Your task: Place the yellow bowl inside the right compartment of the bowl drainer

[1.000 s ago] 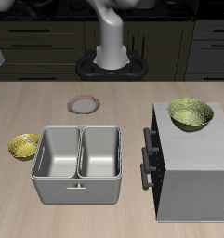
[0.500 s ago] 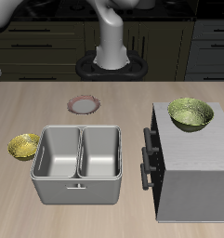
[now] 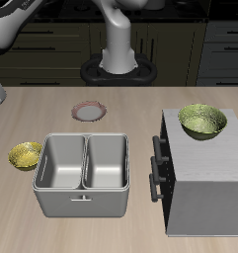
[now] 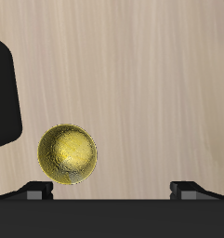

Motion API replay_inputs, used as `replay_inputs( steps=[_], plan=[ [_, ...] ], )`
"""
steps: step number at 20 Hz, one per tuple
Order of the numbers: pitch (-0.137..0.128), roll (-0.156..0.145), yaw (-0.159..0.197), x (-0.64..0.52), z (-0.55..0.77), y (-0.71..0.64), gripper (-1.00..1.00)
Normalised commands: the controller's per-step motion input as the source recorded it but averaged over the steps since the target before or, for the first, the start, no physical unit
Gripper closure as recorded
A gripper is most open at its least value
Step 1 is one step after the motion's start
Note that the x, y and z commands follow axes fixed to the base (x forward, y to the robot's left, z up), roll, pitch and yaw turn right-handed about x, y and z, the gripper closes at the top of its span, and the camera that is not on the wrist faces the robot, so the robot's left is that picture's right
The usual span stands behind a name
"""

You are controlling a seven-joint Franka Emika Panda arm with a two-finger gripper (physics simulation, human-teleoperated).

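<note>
Approaching stage: small shiny golden-yellow bowl (image 3: 26, 154) rests untouched on tabletop (image 3: 111, 232), beside grey metal drainer tub (image 3: 83, 174). Tool (image 4: 112, 189) held wide above; descent and rim grasp needed next.

Dark drawer cabinets (image 3: 37, 40) behind wooden table (image 3: 130, 232)

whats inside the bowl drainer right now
Both wells of the bowl drainer show only bare grey metal; nothing sits in them. The yellow bowl rests on the table beside it. The near walls hide a strip of each well's floor.
</note>
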Motion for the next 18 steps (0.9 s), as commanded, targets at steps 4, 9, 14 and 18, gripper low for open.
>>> replay_inputs(
  steps=[4, 9, 14, 18],
  plan=[
    [0.057, 0.028, 0.020, 0.17, -0.33, 0.16, -1.00],
    [0.048, 0.009, -0.023, 0.07, -0.31, 0.09, -1.00],
    [0.097, 0.003, 0.022, -0.11, -0.47, 0.04, -1.00],
    [0.063, -0.020, 0.029, -0.26, -0.16, 0.03, -1.00]
  ],
)
